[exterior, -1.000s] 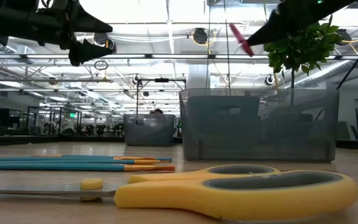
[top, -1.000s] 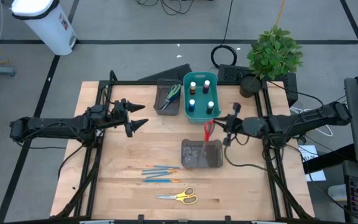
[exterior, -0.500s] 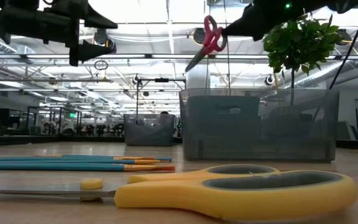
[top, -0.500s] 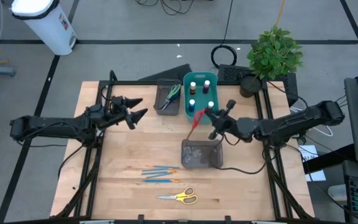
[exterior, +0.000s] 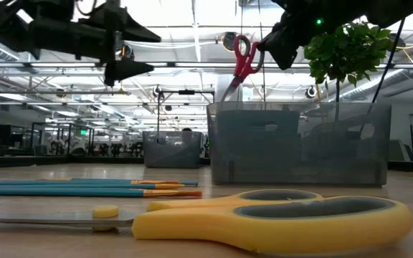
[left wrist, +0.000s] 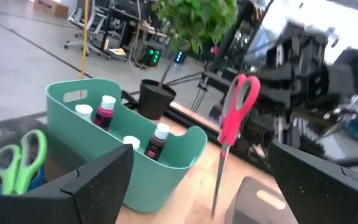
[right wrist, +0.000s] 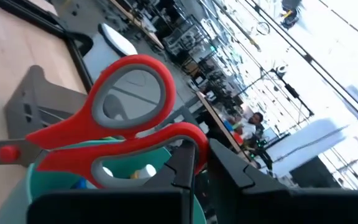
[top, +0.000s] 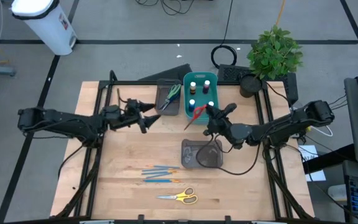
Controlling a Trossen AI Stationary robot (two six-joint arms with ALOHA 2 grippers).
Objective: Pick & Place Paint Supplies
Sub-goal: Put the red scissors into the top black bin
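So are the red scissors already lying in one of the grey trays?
No: the right gripper holds the red scissors in the air by one handle loop, blades hanging down beside the teal bin.

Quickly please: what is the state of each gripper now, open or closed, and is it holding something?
Left gripper: open, holding nothing.
Right gripper: closed on the red-handled scissors, above the table.
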